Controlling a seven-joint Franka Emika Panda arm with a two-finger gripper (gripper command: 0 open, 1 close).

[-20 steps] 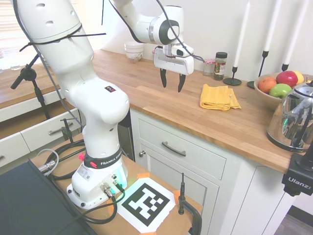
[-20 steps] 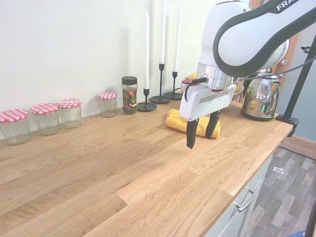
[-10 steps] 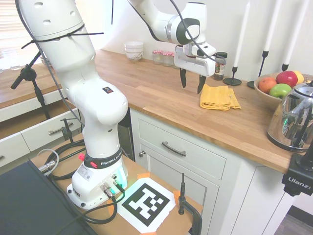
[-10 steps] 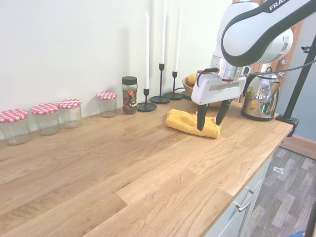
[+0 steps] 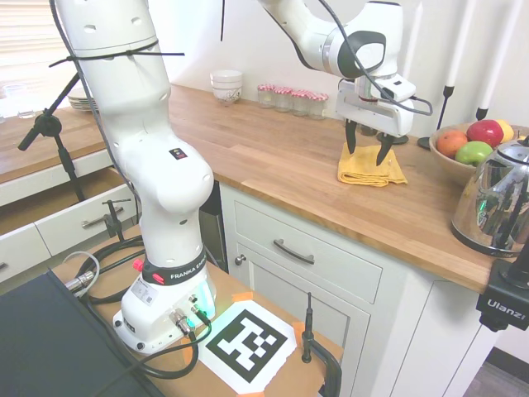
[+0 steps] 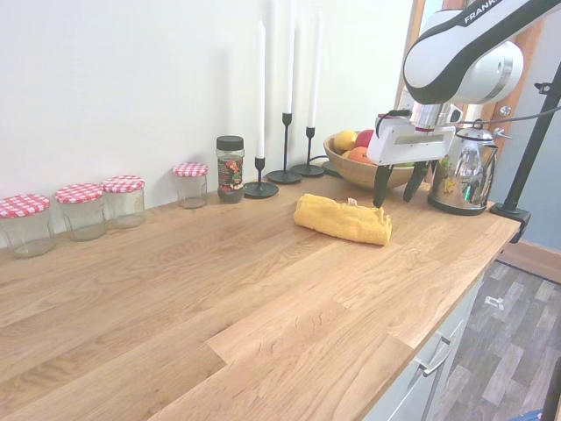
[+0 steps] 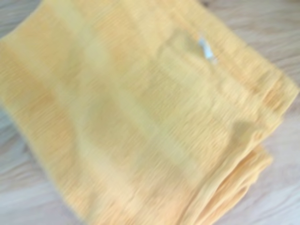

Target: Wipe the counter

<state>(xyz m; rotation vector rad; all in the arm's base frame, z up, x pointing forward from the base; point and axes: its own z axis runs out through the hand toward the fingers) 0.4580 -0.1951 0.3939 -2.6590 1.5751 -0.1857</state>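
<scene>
While gripper [image 5: 367, 150] hovers open over yellow cloth [image 5: 370, 165], "FRANKA" on arm [image 5: 172, 275], "Ulanzi" on clamp [image 5: 503, 313]

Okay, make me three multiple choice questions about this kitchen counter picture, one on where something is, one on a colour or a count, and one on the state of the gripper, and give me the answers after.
1. Where is the gripper?
A. Above the cloth
B. Over the jars
C. Down by the cabinet handle

2. How many candles stand by the wall?
A. One
B. Three
C. Five

3. What state is the gripper in?
A. Shut on the cloth
B. Shut on a jar
C. Open, holding nothing

Answers:
1. A, both exterior views show its fingers pointing down just over the folded yellow cloth on the counter.
2. B, the second exterior view shows three white candles in black holders.
3. C, the fingers stand apart with nothing between them.
</scene>
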